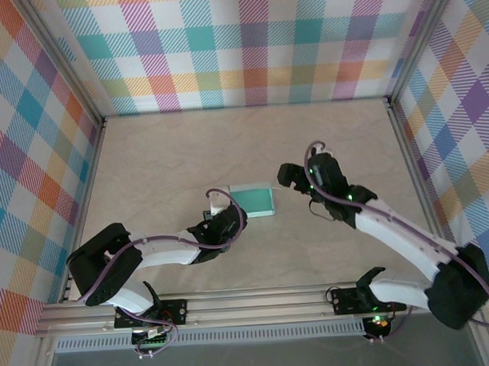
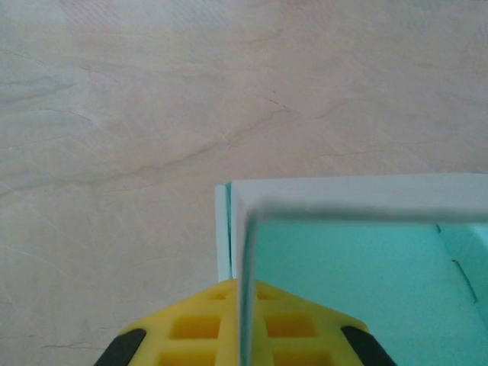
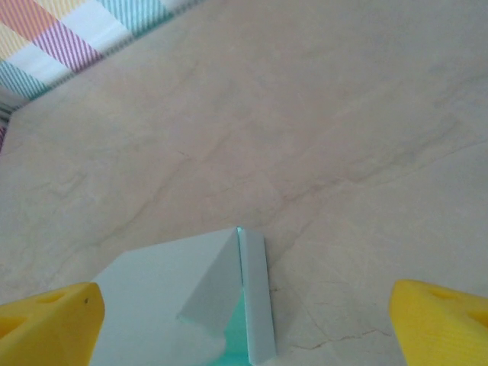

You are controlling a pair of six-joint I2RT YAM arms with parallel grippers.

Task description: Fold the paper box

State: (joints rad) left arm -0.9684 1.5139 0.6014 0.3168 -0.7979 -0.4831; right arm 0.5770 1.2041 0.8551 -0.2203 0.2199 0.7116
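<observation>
Marbled beige surface [image 1: 145, 155]: your left fingers [image 2: 213, 306] pinch the paper box [image 1: 254, 200] wall near a corner; your right fingers [image 3: 438, 320] are released, spread wide beside it.

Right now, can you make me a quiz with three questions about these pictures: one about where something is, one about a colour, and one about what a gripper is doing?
1. Where is the paper box?
A) against the back wall
B) between the two grippers
C) on the front rail

2. What colour is it?
A) red
B) black
C) pale mint-blue

3. How is the right gripper?
A) wide open
B) shut on the box
C) shut and empty

Answers:
1 B: it lies on the table, with the left gripper at its left edge and the right gripper to its right.
2 C: the card looks mint-blue in every view.
3 A: its yellow fingers stand far apart.
</observation>
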